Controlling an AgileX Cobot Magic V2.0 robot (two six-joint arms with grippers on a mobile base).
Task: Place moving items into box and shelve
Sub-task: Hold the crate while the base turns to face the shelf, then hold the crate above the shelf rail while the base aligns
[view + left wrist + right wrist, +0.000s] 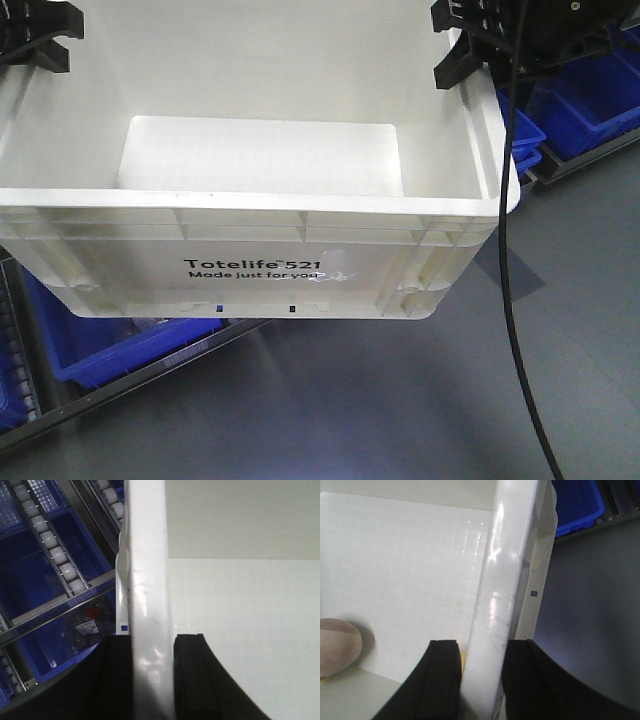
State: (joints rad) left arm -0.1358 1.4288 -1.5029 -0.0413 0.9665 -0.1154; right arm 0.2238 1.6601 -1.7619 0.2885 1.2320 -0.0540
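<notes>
Pinching box [300, 212] rim on opposite sides with left claw [152, 642] and right claw [482, 645], for level hold clear of floor [400, 400]; shelving likely next.

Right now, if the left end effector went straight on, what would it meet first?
The box: its wall runs between the fingers of the left end effector, so it would push deeper onto that wall. Beyond, probably the box floor, though depth is unclear.

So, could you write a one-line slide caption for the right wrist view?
Right gripper with jaws closed on the rim of the white crate; a pale rounded item lies inside.
</notes>
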